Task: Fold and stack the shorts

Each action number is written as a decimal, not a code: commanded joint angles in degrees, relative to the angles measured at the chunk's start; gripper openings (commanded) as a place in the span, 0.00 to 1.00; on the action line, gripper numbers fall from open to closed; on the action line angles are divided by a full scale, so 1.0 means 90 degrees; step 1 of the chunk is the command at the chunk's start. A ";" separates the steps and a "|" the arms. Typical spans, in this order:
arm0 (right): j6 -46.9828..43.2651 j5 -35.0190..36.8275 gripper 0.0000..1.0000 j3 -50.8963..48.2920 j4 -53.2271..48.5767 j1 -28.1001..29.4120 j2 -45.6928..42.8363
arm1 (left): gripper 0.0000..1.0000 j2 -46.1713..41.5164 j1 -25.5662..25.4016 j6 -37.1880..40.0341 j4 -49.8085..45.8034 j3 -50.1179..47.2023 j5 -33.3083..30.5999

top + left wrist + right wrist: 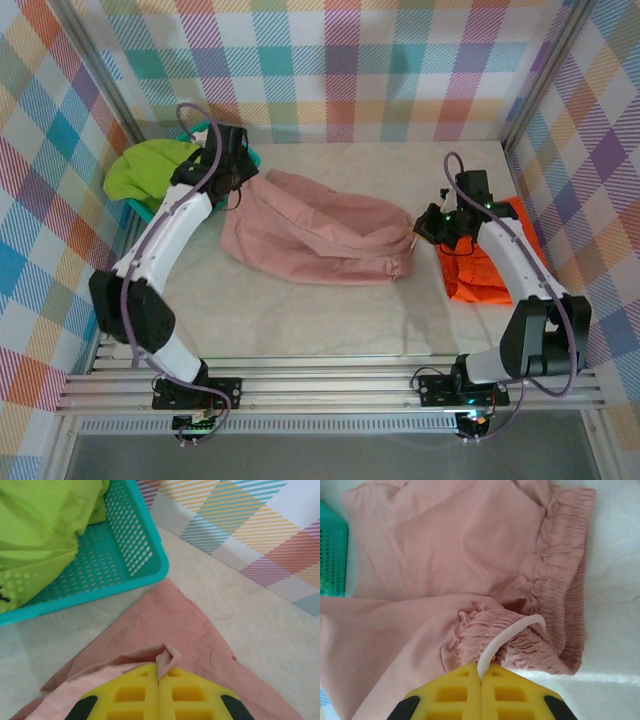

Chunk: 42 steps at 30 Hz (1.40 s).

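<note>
Between the two grippers the dusty pink shorts point(320, 235) stretch across the table point(300, 320), probably held at opposite ends so they can be spread flat for folding. The left gripper point(159, 672) has its jaws pinched on a small fold of pink fabric at a corner. The right gripper point(481, 672) is clamped on the white drawstring point(510, 632), the bunched elastic waistband point(560, 595) just ahead of its tips. The left wrist view adds the teal mesh basket point(130, 555) ahead-left of that gripper, with lime green shorts point(45, 525) heaped inside. From overhead, orange shorts point(480, 275) lie beside the right gripper on its outer side.
</note>
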 commanded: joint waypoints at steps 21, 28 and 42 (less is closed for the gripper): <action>0.0635 -0.1224 0.96 -0.0027 0.1652 0.0630 0.0055 | 1.00 0.0554 0.0257 -0.0363 0.1024 0.0000 0.2067; 0.0738 -0.1613 0.97 0.1069 0.1711 0.0874 0.1702 | 1.00 0.0064 0.0032 -0.0850 0.2676 -0.2419 0.2161; 0.0585 -0.1377 0.96 0.2098 0.1386 0.0347 0.3583 | 1.00 0.0973 -0.0067 -0.0748 0.4072 -0.3783 0.1644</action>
